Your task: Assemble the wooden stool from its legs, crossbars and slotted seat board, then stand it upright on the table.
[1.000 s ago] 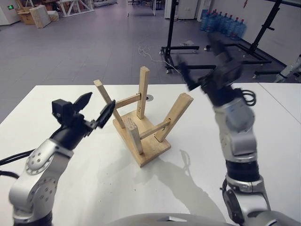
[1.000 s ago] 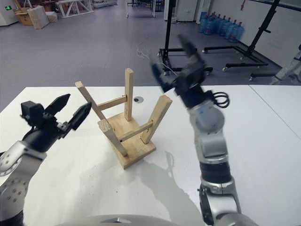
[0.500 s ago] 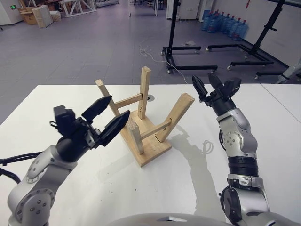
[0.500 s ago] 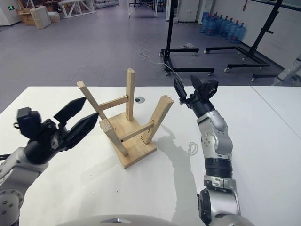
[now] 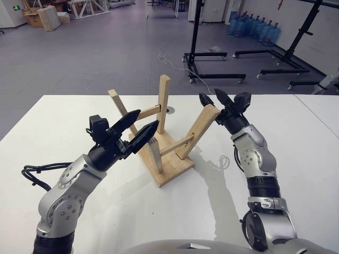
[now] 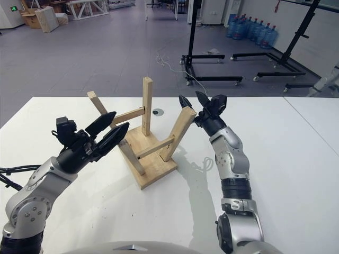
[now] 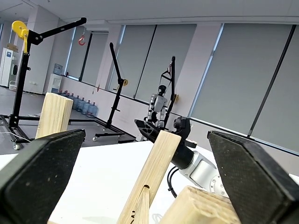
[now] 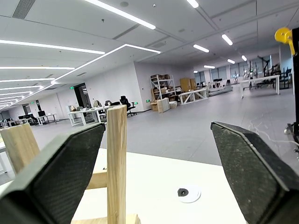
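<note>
I've got the wooden stool (image 5: 161, 143) sitting upside down mid-table (image 5: 63, 121), seat board (image 5: 170, 163) flat, 4 legs up. My left gripper (image 5: 148, 117) is spread wide beside the near leg (image 5: 154, 153), gripping nothing. The right gripper (image 5: 209, 94) is also spread and empty, at the right-hand leg's (image 5: 197, 129) tip.

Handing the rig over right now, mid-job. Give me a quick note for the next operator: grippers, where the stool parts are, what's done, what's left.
Left gripper: fingers open, holding nothing, beside the stool's near-left legs.
Right gripper: fingers open, holding nothing, just over the top end of the right leg; contact unclear.
The stool is upside down mid-table, with the seat board flat on the table, four legs pointing up and crossbars between them.
Done: parts look joined.
Left: turn it over onto its legs.
</note>
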Tool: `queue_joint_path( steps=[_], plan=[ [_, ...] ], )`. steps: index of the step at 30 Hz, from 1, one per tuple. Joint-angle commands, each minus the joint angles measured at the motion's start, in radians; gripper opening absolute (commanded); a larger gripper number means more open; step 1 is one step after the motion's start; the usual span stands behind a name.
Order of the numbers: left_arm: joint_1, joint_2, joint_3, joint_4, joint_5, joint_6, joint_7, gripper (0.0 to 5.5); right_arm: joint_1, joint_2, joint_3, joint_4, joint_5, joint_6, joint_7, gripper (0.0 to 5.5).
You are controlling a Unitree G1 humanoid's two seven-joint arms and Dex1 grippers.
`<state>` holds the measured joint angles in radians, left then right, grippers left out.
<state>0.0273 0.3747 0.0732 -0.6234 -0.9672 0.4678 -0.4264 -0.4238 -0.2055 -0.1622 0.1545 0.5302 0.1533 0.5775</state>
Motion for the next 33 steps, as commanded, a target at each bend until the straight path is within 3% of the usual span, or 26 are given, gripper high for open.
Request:
queue_joint_path(
  steps=[1, 9, 16, 22, 27, 33],
  plan=[
    [0.012, 0.000, -0.059, 0.056, 0.088, 0.031, 0.022, 4.79, 0.027, 0.009, 0.026, -0.069, 0.015, 0.035, 0.021, 4.20],
    [0.008, -0.011, -0.099, 0.107, 0.146, -0.012, 0.025, 4.79, 0.088, 0.066, 0.119, -0.251, 0.004, 0.095, -0.029, 4.20],
    [-0.003, -0.025, -0.140, 0.164, 0.189, -0.036, 0.026, 4.79, 0.089, 0.079, 0.212, -0.290, -0.105, 0.066, -0.071, 4.20],
    [-0.043, -0.025, -0.133, 0.188, 0.183, -0.046, 0.032, 4.79, 0.093, 0.075, 0.221, -0.262, -0.160, 0.046, -0.085, 4.20],
    [-0.067, -0.007, -0.042, 0.158, 0.147, -0.072, 0.051, 4.79, 0.083, 0.023, 0.150, -0.177, -0.191, -0.001, -0.083, 4.20],
    [-0.147, 0.074, 0.195, 0.095, -0.001, -0.045, 0.116, 4.79, 0.079, -0.043, 0.091, -0.054, -0.236, -0.100, -0.084, 4.20]
  ],
)
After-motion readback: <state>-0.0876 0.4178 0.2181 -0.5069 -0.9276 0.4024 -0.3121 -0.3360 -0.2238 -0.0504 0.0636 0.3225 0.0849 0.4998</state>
